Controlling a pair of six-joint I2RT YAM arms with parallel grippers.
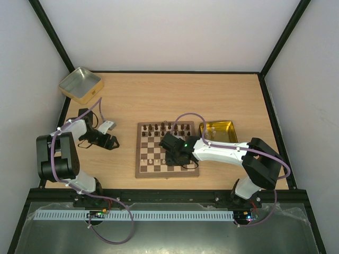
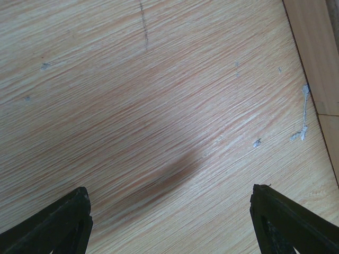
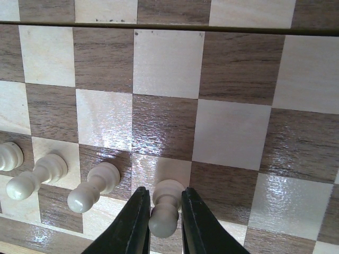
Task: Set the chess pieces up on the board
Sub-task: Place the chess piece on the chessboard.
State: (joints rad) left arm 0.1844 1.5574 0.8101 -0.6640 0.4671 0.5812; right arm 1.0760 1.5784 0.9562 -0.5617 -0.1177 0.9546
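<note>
The chessboard (image 1: 141, 172) lies mid-table, and the right wrist view shows it close up (image 3: 167, 63). My right gripper (image 3: 163, 192) stands low over the board's near rows, its jaws shut on a cream-white pawn (image 3: 165, 212) that stands upright on a light square. More white pawns (image 3: 92, 189) stand to its left in the same row. In the top view the right gripper (image 1: 171, 157) covers the board's middle, and a few white pieces (image 1: 151, 160) show on the near left squares. My left gripper (image 2: 169, 197) is open and empty over bare table, left of the board (image 1: 113, 142).
Dark brown chessmen (image 1: 164, 128) line the board's far rows. A gold tin (image 1: 218, 130) sits against the board's far right corner. A second gold tin (image 1: 80, 84) sits at the table's far left corner. Black frame posts edge the table.
</note>
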